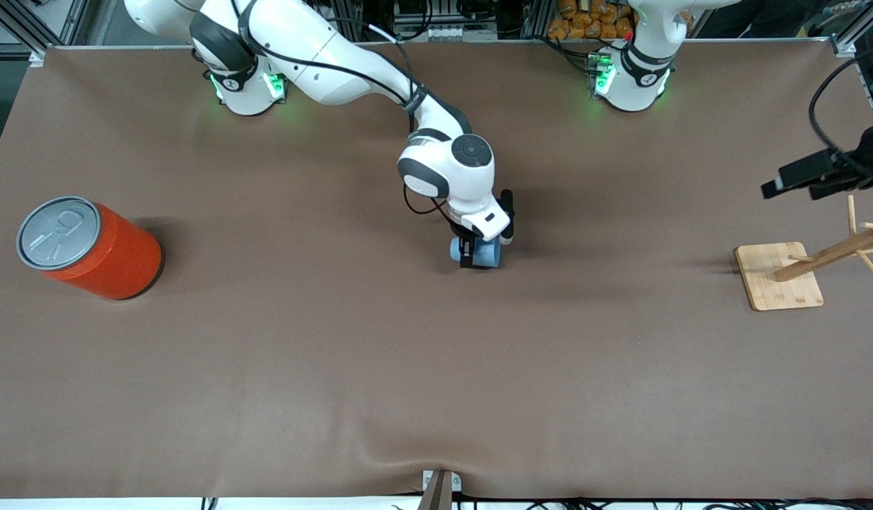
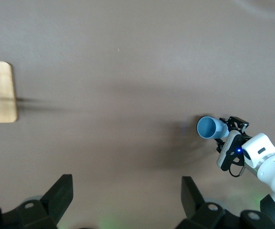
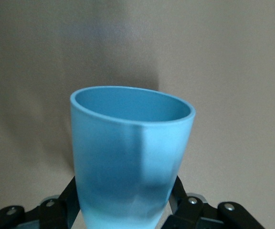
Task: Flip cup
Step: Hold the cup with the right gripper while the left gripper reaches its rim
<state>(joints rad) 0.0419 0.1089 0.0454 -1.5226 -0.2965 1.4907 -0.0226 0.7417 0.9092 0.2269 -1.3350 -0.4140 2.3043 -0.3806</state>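
Front view shows the right arm reaching out from its base to the middle of the table. Its right gripper is low down and squeezed tight on the little blue cup. The cup is lying on its side in the grip, right at the brown cloth, and I cannot tell if it touches. A big orange can stands well apart at the right arm's end of the table. A wooden rack stands at the left arm's end. The left gripper hangs up high above that rack and is on the move. Left wrist view looks down from there. Its own two fingers are spread wide with nothing between them. Well apart, the cup pokes out sideways from the right gripper, and its open mouth points away from the white hand that holds it. Right wrist view is filled by the cup. The black fingers pinch it near its narrow bottom, and the wide rim is the end away from the hand. So the cup's long way runs across the gripper. I think a turn of that wrist would bring the mouth up or down. The right arm has it already, so the job is its to do.
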